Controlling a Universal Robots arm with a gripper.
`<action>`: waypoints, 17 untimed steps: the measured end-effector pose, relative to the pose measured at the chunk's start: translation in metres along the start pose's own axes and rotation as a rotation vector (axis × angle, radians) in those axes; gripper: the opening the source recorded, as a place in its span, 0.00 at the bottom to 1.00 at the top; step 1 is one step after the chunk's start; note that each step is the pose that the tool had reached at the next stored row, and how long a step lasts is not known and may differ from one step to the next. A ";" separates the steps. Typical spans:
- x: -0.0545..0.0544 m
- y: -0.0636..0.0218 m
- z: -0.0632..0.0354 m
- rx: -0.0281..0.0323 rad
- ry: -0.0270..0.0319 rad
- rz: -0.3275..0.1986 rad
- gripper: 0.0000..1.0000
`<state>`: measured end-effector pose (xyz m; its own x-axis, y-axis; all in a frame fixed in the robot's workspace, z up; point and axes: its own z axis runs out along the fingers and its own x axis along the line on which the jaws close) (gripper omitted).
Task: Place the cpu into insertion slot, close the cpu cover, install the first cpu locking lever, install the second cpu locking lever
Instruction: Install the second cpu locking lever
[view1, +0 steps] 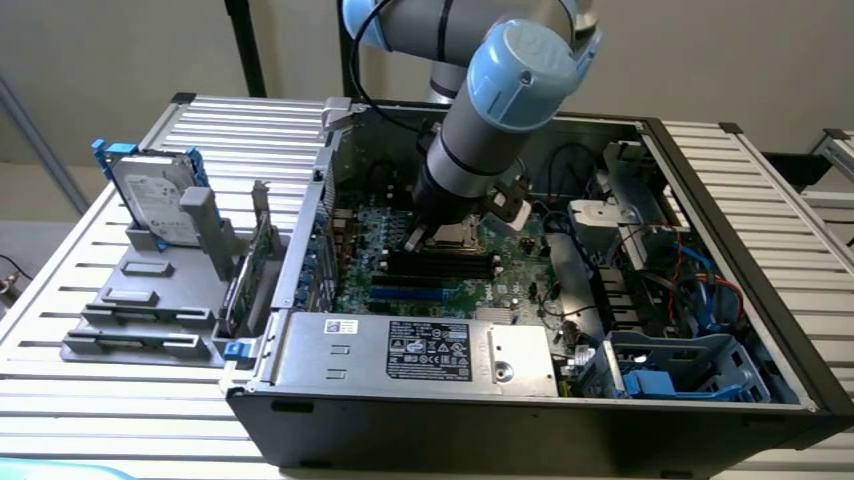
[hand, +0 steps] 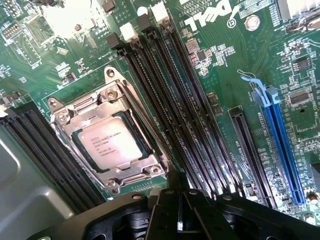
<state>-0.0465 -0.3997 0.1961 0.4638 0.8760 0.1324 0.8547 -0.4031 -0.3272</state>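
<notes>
The open computer case boxes me in — its black walls rise on every side, with the silver power supply along the near edge and a tangle of cables at the exterior view's right, so free room is mostly straight up. I reach down steeply through the opening, my grey forearm tilted over the green circuit board. My claw is closed tight and holds nothing, hovering just beside the long black memory slots. Near my fingertips sits the insertion slot, the cpu lying flat in it, with the cpu cover down around it — whether it is latched I can't quite tell.
</notes>
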 end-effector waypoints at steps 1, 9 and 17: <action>0.000 -0.0014 -0.0039 0.0005 -0.0008 0.000 0.11; 0.004 -0.0113 -0.0298 0.0010 -0.0009 0.000 0.11; 0.004 -0.0114 -0.0299 0.0011 -0.0007 0.000 0.11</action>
